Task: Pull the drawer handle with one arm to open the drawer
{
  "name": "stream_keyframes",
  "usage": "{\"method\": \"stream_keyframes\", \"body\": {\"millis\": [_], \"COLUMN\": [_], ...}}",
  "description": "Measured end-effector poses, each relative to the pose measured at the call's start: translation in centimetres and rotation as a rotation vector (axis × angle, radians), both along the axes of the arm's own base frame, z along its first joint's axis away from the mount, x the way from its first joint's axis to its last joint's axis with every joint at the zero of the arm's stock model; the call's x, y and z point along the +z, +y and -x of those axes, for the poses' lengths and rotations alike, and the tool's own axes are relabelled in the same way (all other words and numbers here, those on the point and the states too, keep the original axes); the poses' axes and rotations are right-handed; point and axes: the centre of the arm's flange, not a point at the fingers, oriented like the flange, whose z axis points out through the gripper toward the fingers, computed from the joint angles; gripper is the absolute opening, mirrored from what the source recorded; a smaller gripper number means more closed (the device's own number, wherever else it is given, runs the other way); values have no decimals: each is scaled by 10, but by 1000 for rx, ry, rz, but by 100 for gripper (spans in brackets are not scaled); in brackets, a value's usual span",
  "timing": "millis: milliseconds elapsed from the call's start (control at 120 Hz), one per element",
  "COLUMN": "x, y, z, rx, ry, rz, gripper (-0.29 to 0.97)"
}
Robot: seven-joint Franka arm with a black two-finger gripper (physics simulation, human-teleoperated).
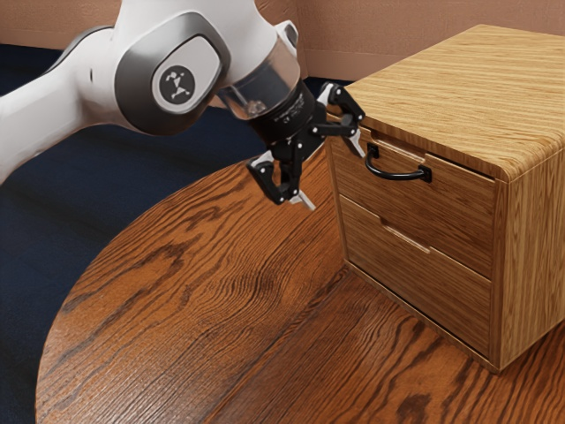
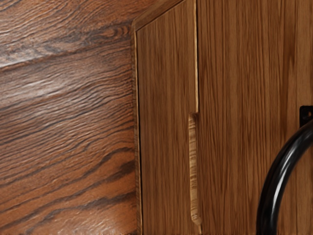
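White arm [image 1: 44, 106], grey joint cap [image 1: 177, 81] bearing logo, black end effector [image 1: 329, 172].

Round wooden table [image 1: 194, 309], dark heavy grain. Light wooden drawer cabinet [image 1: 494, 88] stands upright on it, toward the exterior view's right.

Setting: furnished room, home or office type. Contents: round dark wood-grain table [image 1: 177, 300], two-drawer wooden cabinet [image 1: 477, 79], dark blue floor [image 1: 132, 168], plain tan wall [image 1: 380, 35] behind.
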Motion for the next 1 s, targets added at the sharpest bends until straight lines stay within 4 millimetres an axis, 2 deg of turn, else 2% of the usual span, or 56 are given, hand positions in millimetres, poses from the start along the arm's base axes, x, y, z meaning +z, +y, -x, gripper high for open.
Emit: {"method": "stream_keyframes", "body": {"millis": [350,458,700,1000], "x": [-4,-3,-16,-26], "y": [-22,-19,-5,-7], "z": [-7,-9,-24,-27], "rx": [-21,-12,17,15], "ry": [-47,-58,-57,-45], "rz": [19,22,24,25], "gripper": [68,68,68,68]}}
